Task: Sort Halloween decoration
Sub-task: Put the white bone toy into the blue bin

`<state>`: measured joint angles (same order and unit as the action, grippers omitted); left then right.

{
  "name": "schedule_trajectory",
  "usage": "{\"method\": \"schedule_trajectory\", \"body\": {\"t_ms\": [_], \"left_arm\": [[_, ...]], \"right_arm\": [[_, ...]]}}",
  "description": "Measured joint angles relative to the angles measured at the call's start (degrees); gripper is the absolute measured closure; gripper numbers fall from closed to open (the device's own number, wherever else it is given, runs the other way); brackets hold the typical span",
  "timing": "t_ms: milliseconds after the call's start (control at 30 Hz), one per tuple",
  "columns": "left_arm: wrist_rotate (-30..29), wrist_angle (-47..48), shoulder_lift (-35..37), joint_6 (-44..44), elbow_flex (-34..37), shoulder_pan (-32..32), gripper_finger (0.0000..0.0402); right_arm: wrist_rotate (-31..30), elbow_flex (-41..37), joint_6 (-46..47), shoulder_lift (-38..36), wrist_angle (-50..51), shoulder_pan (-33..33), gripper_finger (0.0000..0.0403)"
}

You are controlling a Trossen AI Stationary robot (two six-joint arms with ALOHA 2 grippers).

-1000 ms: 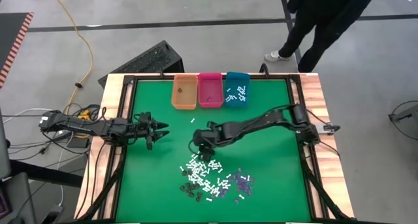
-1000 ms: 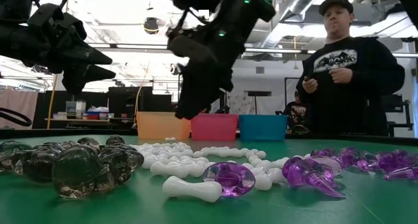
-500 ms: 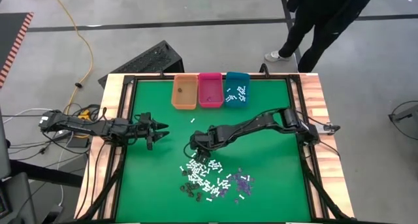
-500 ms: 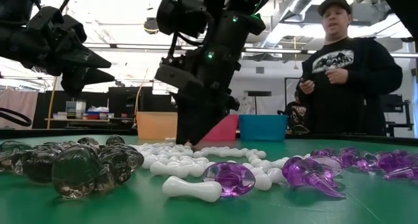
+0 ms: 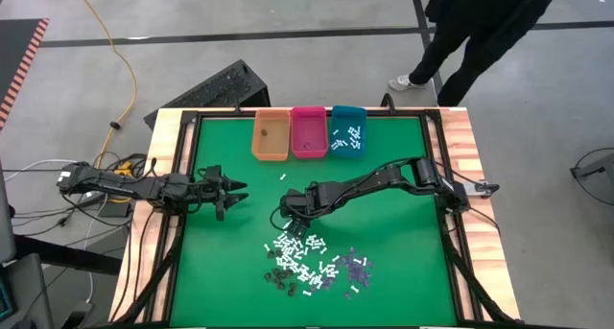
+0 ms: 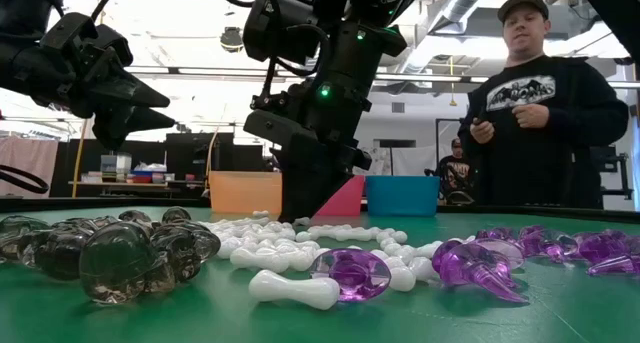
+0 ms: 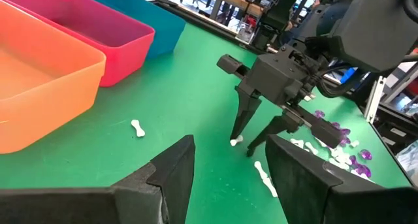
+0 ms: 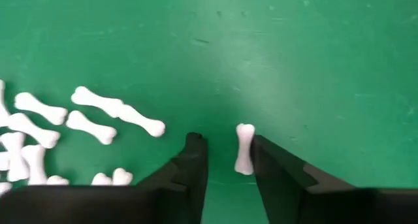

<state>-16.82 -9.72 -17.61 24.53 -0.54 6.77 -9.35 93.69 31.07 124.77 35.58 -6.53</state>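
Right gripper (image 5: 284,217): down at the green table top (image 5: 384,271), at the edge of the scattered pile nearest the bins; its two dark fingers stand apart, one on either side of a small white bone-shaped plastic piece (image 8: 243,149), not yet pressed on it
Target piece: lies flat on the green surface between the fingertips; in the right wrist view it sits closer to one finger (image 8: 277,168) than to the other
Long axis: runs along the fingers' own line, so the jaws would close across the thin shaft, not its knobbed ends; that looks a sound line of grip
Pile of Halloween decoration (image 5: 309,266): white bones, clear purple bits (image 6: 352,273) and smoky dark bits (image 6: 110,258), spread on the near side of the right gripper, away from the bins
Teal rectangular bin (image 5: 347,133): already holds white bones, well apart from the gripper at the far edge of the table; the likely home for this piece
Pink bin (image 5: 308,132) and orange bin (image 5: 271,137): just beside the teal bin in one row
Left gripper (image 5: 230,191): fingers partly open, nothing between them, waiting to the left of the right gripper and clearly farther from the piece
Nearer arm: the right, by a wide margin
Judged step: closing on one bone before a lift toward the teal bin
Risk: the off-centre piece may be pushed or rolled as one finger meets it first
Person (image 6: 540,113): stands beyond the table behind the bins
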Motion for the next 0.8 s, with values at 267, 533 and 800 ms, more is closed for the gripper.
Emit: {"method": "schedule_trajectory", "body": {"t_ms": [267,533,800], "left_arm": [[-0.02,0.02,0.00,-0.02,0.00,0.01,0.0223],[-0.04,0.02,0.00,0.00,0.00,0.02,0.0223],[0.02,0.03,0.00,0.04,0.00,-0.01,0.0223]], "right_arm": [[-0.02,-0.07,-0.02,-0.07,0.56,0.73,0.0376],[0.28,-0.05,0.00,-0.07,1.30,0.73,0.0379],[1.58,-0.35,-1.39,-3.00,4.83,0.95,0.0384]]}}
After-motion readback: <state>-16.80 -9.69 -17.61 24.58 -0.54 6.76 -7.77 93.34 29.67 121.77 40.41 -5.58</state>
